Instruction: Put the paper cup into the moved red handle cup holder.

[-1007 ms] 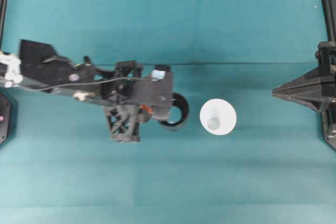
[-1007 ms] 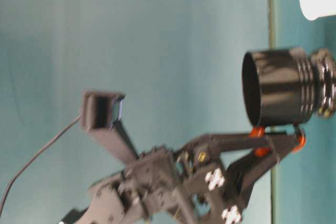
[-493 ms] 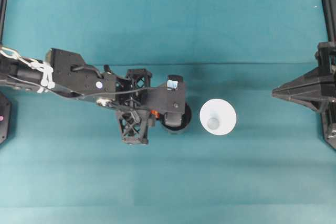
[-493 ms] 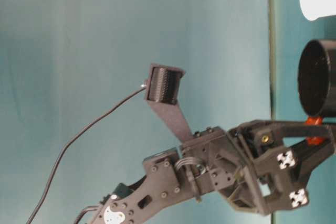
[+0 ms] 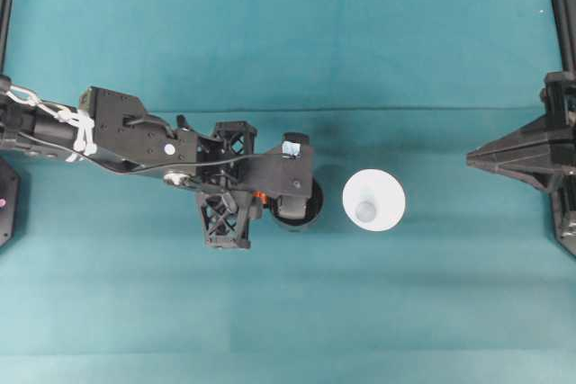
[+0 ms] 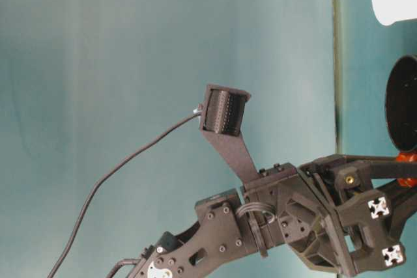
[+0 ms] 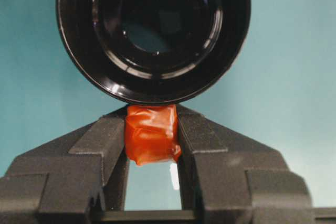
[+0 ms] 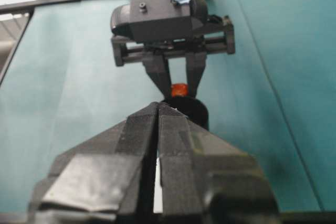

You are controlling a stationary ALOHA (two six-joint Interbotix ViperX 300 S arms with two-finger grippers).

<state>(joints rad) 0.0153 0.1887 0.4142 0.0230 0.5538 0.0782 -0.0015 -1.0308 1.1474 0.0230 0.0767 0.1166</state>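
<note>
A robotics lab: teal cloth-covered table (image 5: 297,312), black frame rails (image 5: 563,6), backdrop

Even soft overhead light, faint shadows, glare inside the glossy holder (image 7: 152,30), wrist views soft-focused

Both fingers (image 7: 100,145) pinch the black red handle cup holder's (image 7: 152,35) orange tab.

One white paper cup (image 5: 373,201). One black red handle cup holder (image 7: 153,35), with one red-orange tab. Two grippers: left gripper (image 7: 152,135) and right gripper (image 8: 157,109). One teal table (image 5: 288,312).
</note>
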